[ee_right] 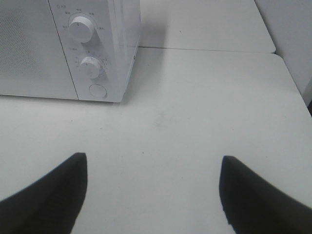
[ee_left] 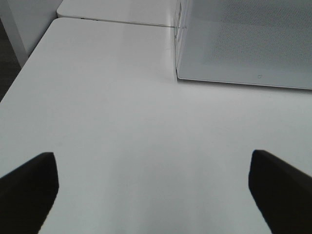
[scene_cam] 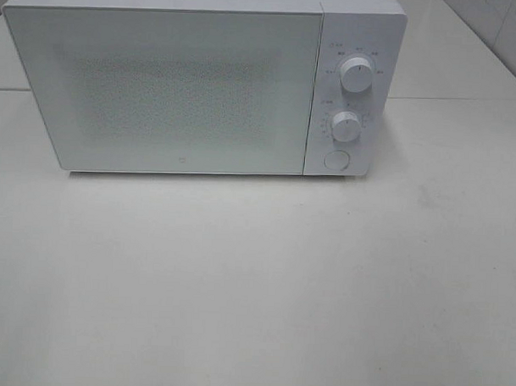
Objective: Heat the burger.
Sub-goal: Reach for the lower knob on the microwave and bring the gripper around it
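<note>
Nearest to us, the left pincer (ee_left: 152,160) is released, its two dark fingers (ee_left: 29,187) spread wide with only bare table (ee_left: 122,122) between them. The right pincer (ee_right: 153,161) is likewise released, its fingers (ee_right: 53,190) well apart over the same white surface and grasping nothing.

In the high view, the whole near half of the table (scene_cam: 254,294) lies open for moving, right up to the front of the microwave (scene_cam: 160,88). The left wrist view shows the table's outer edge (ee_left: 27,68) on the left arm's side, with darker floor beyond it. The right wrist view shows the rounded far corner (ee_right: 282,57) on the right arm's side, with broad open room beside the microwave's control end.

Farther back, the microwave stands square to us, its long side running across the table. Its door (scene_cam: 168,84) is shut and the dotted window gives no view inside. On the panel to the right sit an upper knob (scene_cam: 356,74), a lower knob (scene_cam: 346,126) and a round button (scene_cam: 335,159). Behind, a seam (scene_cam: 452,99) marks where a second table (scene_cam: 441,55) joins on.

The burger shows in none of our views, so we cannot tell where it lies, which way it points, or whether the microwave holds it.
</note>
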You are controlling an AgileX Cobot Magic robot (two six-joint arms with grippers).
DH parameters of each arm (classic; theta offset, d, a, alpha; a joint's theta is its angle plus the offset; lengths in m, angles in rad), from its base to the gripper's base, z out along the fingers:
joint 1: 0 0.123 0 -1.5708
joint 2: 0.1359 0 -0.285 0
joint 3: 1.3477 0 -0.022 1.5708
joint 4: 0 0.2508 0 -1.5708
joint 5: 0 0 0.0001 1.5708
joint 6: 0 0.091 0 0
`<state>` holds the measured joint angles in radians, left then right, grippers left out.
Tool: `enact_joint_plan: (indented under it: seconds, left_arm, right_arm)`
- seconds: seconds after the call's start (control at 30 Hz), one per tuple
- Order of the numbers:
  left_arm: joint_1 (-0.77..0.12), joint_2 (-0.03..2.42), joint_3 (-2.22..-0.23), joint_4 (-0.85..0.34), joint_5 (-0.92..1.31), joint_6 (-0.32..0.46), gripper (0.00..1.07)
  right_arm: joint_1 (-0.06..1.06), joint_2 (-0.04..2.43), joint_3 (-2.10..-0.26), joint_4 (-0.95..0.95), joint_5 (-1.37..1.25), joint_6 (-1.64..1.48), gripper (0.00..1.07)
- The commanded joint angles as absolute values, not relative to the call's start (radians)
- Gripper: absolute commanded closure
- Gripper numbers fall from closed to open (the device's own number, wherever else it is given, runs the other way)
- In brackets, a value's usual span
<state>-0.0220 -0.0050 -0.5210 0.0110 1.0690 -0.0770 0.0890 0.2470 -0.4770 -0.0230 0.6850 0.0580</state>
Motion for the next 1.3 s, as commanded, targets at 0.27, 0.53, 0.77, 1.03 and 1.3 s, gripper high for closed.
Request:
enact_joint_plan:
  seconds: [0.27, 0.53, 0.77, 1.03, 1.3]
  left_arm:
    - [-0.019, -0.011, -0.520, 0.006, 1.071, -0.074, 0.09]
    - [-0.019, -0.011, -0.520, 0.006, 1.071, -0.074, 0.09]
    - [-0.019, -0.011, -0.520, 0.006, 1.071, -0.074, 0.09]
    - [-0.019, -0.011, -0.520, 0.006, 1.071, -0.074, 0.09]
    - [-0.019, -0.011, -0.520, 0.006, 1.071, -0.074, 0.09]
  right_arm:
    - [0.085, 0.362, -0.386, -0.023, 0.387, 0.054, 0.32]
    - [0.085, 0.518, -0.338, -0.023, 0.157, 0.089, 0.32]
    - [0.085, 0.713, -0.317, -0.024, -0.087, 0.107, 0.32]
    - [0.085, 0.887, -0.317, -0.025, -0.308, 0.149, 0.32]
    - [0.085, 1.079, -0.317, -0.025, -0.551, 0.148, 0.32]
